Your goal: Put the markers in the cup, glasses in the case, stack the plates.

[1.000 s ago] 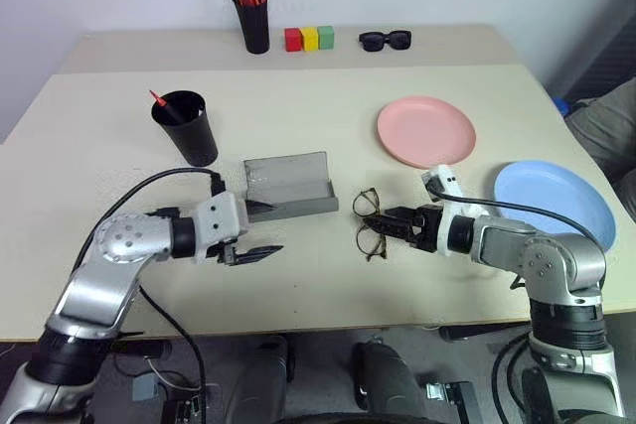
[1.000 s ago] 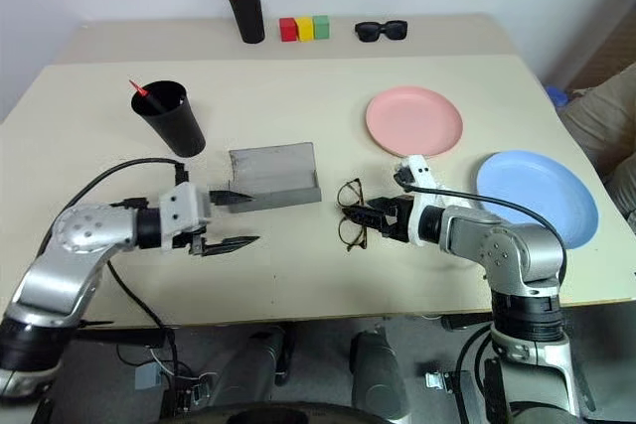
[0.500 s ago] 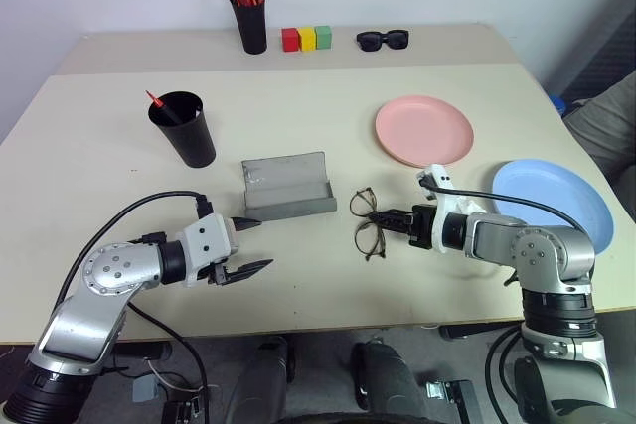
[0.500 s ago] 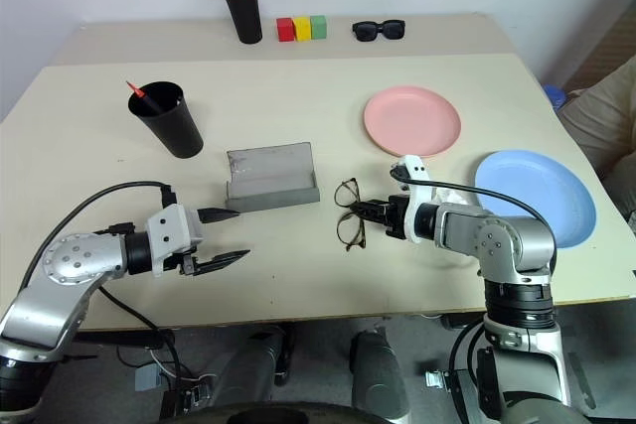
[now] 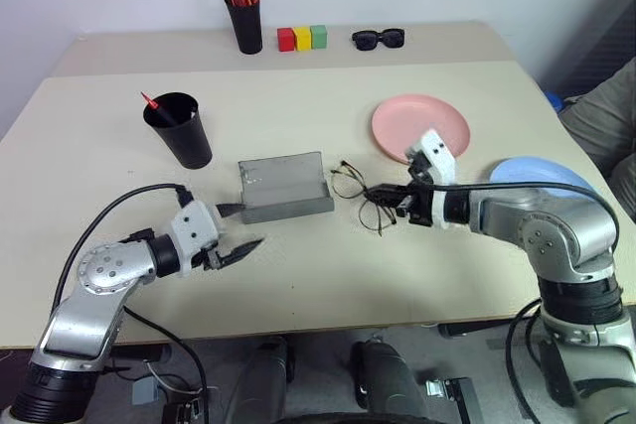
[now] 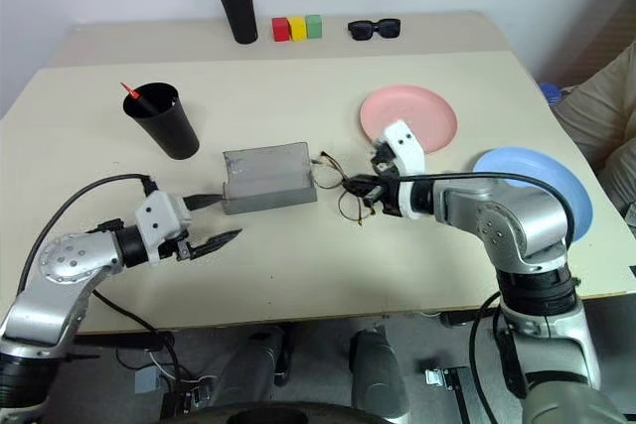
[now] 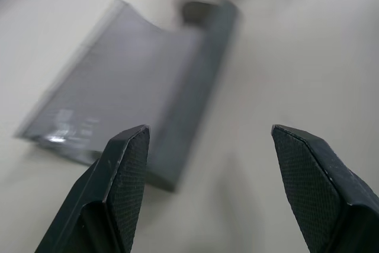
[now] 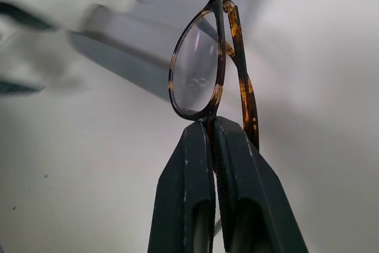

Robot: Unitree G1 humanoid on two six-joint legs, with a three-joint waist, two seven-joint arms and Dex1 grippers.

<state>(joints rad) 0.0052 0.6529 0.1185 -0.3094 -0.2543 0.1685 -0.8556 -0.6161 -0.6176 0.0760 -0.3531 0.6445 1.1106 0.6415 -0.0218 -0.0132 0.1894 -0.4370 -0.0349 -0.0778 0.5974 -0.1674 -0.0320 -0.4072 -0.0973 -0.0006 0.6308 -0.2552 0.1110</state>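
The glasses [image 5: 360,193] hang tilted just above the table, beside the right end of the case. My right gripper [image 5: 394,198] is shut on their brownish frame [image 8: 198,69] near the bridge. The grey case [image 5: 283,186] lies open in the middle, its lid standing up at the back. Short of its left end, my left gripper [image 5: 242,229] stands open and holds nothing, pointing at the case [image 7: 136,87]. A red marker [image 5: 153,101] leans inside the black cup [image 5: 181,133] at the left. The pink plate [image 5: 421,126] lies at the right. My right arm partly covers the blue plate [image 5: 532,172].
A black pen holder [image 5: 244,23] with orange-tipped markers, three coloured blocks [image 5: 303,39] and black sunglasses [image 5: 378,39] line the far table. A person's sleeve [image 5: 601,116] shows at the right edge. A black cable [image 5: 119,211] loops over the table by my left arm.
My right gripper shut on the glasses, lifted them off the table and carried them left toward the case. My left gripper drifted slightly left, staying open.
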